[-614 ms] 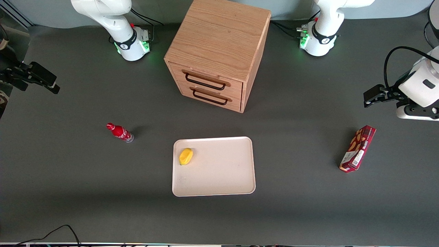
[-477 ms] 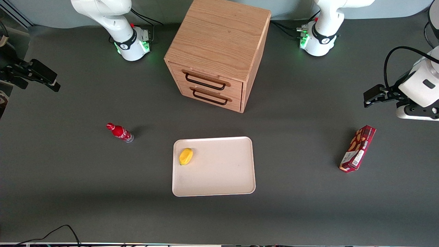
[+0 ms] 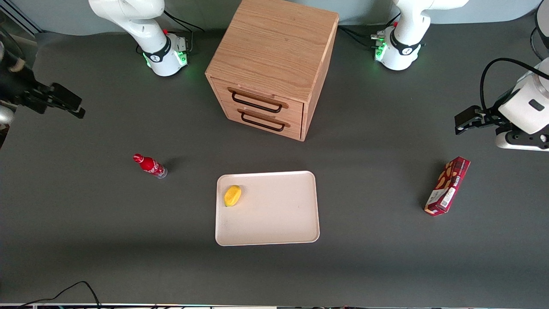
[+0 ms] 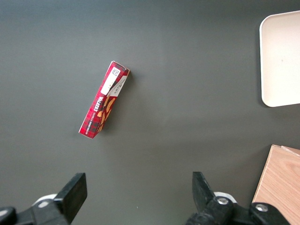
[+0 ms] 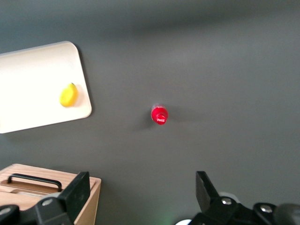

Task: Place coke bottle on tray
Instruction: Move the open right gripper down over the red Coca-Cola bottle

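The coke bottle (image 3: 149,165), small and red with a red cap, stands upright on the dark table, apart from the tray, toward the working arm's end. It shows from above in the right wrist view (image 5: 160,115). The cream-white tray (image 3: 274,219) lies flat at the table's middle, nearer the front camera than the cabinet; it also shows in the right wrist view (image 5: 28,98). My right gripper (image 3: 64,103) hangs high at the working arm's end, farther from the camera than the bottle. It is open and empty, with its fingers (image 5: 77,194) wide apart.
A yellow fruit (image 3: 232,195) lies on the tray near its corner. A wooden drawer cabinet (image 3: 270,64) with two drawers stands farther back at the middle. A red snack box (image 3: 447,185) lies toward the parked arm's end.
My right gripper has shifted a little toward the table's middle and nearer the front camera. The bottle, tray and fruit have not moved.
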Controlling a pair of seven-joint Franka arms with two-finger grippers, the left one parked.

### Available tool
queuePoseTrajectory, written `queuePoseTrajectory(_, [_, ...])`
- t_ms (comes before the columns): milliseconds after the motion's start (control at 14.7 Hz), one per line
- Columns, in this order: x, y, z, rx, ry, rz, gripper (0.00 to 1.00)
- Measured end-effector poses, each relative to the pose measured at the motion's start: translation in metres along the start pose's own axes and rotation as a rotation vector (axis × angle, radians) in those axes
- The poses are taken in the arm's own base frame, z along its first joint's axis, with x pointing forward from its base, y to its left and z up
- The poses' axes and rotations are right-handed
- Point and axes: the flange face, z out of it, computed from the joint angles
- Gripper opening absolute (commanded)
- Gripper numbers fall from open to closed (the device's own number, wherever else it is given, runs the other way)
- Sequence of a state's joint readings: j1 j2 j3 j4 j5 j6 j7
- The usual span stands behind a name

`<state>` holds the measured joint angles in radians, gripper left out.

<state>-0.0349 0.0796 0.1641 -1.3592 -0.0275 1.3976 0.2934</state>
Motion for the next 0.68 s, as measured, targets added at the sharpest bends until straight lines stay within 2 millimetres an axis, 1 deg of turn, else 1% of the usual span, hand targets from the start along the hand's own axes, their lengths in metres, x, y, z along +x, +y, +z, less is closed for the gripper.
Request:
queuePoseTrajectory(205, [0.033, -0.003, 0.077, -0.006, -0.04, 0.006, 1.0])
queuePoseTrajectory(341, [0.048, 0.001, 0.129, -0.006, -0.05, 0.018, 1.0])
queuePoseTrajectory(477, [0.054, 0.009, 0.176, -0.004, -0.053, 0.033, 1.0])
queuePoseTrajectory(682, [0.047, 0.013, 0.244, -0.003, -0.062, 0.037, 1.0])
